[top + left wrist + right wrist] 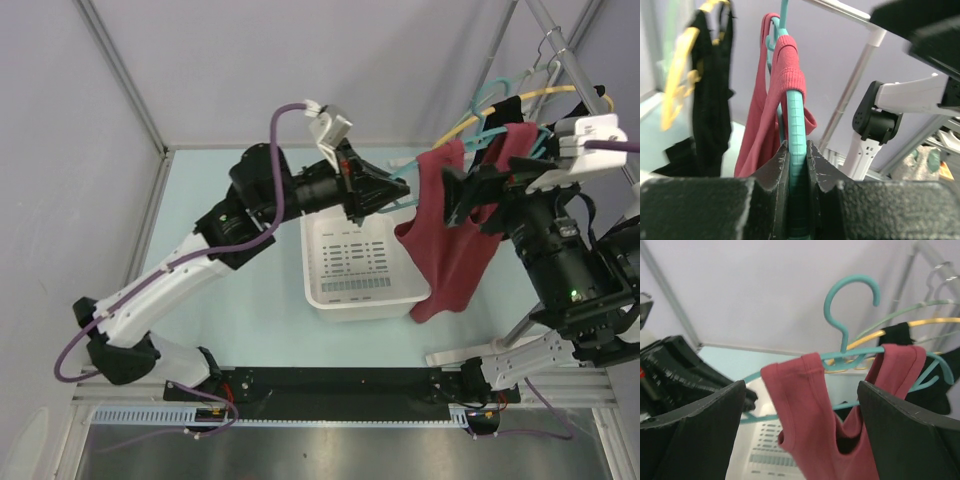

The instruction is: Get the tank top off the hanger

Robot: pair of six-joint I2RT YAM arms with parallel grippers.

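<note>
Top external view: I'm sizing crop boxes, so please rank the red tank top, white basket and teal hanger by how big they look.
1-2. About alike: red tank top and white basket. The top is partly hidden.
3. Clearly smallest: teal hanger, thin and mostly covered.

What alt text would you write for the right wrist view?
A red tank top hangs by both straps on a teal hanger, framed between the open fingers of the right gripper. A white basket lies below.
</note>
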